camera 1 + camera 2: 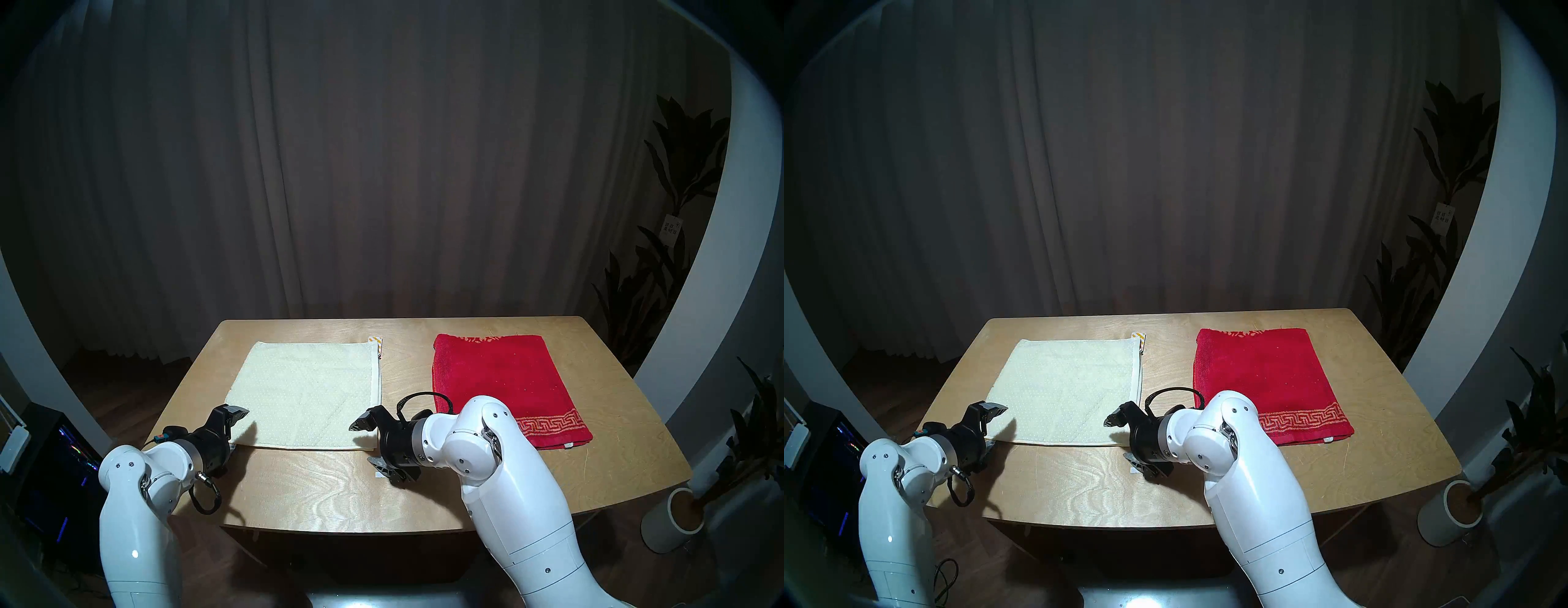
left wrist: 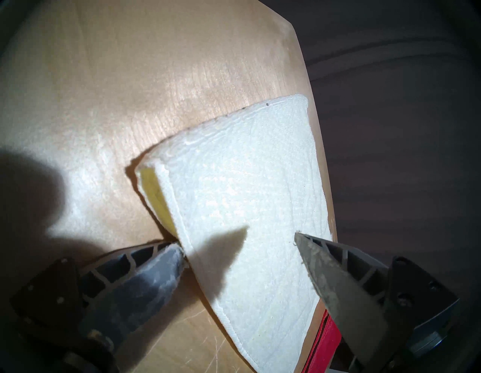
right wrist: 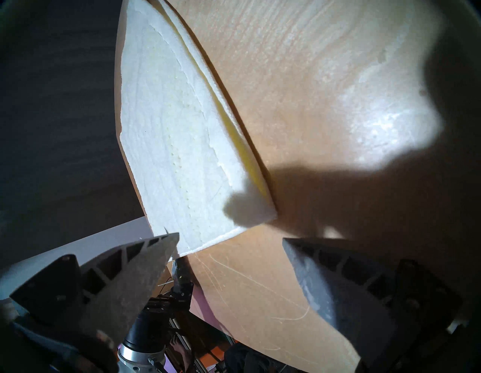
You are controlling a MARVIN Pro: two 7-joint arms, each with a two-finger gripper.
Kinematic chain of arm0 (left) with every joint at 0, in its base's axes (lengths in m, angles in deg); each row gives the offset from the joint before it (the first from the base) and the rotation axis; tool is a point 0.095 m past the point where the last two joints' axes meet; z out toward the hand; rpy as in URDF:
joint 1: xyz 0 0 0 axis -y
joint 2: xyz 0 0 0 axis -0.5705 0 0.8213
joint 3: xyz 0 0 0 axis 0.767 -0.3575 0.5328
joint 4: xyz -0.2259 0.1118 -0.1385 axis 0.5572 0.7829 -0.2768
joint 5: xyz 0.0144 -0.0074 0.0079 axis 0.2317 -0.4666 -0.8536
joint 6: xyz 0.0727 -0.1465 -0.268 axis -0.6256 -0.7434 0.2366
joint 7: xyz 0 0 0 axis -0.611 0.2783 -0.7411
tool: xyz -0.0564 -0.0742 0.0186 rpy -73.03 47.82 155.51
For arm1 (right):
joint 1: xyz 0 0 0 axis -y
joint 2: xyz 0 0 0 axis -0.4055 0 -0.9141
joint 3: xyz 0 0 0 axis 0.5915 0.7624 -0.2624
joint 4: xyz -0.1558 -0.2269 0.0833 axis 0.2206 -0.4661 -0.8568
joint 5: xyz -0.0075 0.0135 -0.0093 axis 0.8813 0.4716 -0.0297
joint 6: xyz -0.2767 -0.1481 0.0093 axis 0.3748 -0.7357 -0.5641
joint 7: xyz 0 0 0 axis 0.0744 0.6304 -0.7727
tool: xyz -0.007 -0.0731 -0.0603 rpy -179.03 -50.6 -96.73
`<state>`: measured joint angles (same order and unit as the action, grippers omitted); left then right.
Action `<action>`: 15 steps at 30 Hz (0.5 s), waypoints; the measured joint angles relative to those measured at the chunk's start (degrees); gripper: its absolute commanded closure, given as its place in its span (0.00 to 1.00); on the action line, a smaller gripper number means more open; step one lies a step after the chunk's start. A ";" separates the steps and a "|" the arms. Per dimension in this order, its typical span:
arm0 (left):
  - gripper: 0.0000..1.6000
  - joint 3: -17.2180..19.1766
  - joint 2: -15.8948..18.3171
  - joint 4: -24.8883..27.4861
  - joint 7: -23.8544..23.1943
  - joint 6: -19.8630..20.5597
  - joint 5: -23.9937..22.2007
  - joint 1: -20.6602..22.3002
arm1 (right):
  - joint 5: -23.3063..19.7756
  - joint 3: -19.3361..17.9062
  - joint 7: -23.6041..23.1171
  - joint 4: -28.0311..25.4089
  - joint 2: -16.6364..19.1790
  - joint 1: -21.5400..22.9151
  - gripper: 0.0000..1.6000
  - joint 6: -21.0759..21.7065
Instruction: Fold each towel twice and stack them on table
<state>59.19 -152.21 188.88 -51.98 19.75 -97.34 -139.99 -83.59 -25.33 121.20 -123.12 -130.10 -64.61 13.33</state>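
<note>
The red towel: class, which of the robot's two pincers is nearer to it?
Right. The right pincer hangs open between the two towels, just left of the red towel in the head view. The left pincer is open at the cream towel's far-side near corner.

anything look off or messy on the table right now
Nothing serious. The cream towel lies flat, but its layers are misaligned at the near corners, showing a yellow underside. The red towel sits slightly askew. Nothing spilled or damaged.
</note>
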 measured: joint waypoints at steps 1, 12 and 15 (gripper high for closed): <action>0.00 -0.02 0.13 -0.22 0.00 0.08 0.00 0.18 | 0.00 0.23 -0.06 0.36 -0.04 0.29 0.00 -0.06; 0.00 -0.09 1.12 -1.89 -0.34 0.58 -0.06 1.33 | 1.68 3.11 -3.01 4.52 -0.58 3.27 0.27 -0.97; 0.00 -0.09 1.29 -2.16 -0.52 0.66 -0.15 1.49 | 2.44 3.70 -3.72 5.94 -0.66 3.55 0.33 -1.38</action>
<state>59.10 -150.92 186.72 -52.50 20.41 -97.49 -138.50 -81.15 -21.62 117.48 -117.18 -130.75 -61.05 11.95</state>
